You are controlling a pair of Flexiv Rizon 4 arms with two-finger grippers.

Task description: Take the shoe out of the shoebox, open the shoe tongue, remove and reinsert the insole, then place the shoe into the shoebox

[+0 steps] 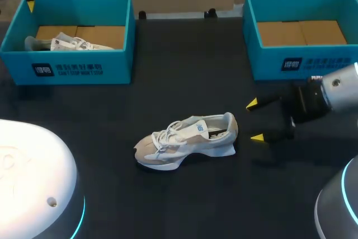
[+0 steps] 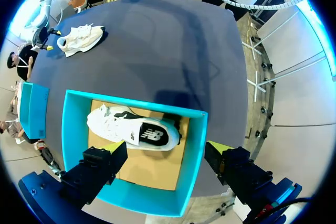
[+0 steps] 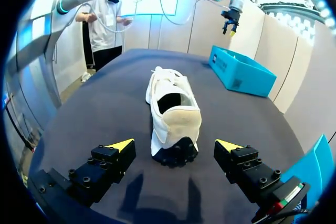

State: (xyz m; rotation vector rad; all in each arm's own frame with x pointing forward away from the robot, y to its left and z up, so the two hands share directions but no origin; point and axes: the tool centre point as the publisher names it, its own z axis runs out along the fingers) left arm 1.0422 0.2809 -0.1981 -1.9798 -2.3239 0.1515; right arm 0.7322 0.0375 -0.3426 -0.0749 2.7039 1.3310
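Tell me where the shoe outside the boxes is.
In the head view the loose shoe lies at the middle of the table, its heel toward the open right gripper.

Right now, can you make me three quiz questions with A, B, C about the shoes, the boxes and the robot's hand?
1. Where is the beige shoe?
A. in a box
B. on the dark table
C. in a gripper

2. How many teal shoeboxes are there?
A. one
B. two
C. three

3. The right gripper by the beige shoe's heel is
A. open
B. shut on the shoe
C. shut on a box

Answers:
1 B: it lies on the table in front of the boxes.
2 B: the left shoebox holds a white shoe, and the right shoebox shows only its cardboard floor.
3 A: its yellow tips stand apart and touch nothing.
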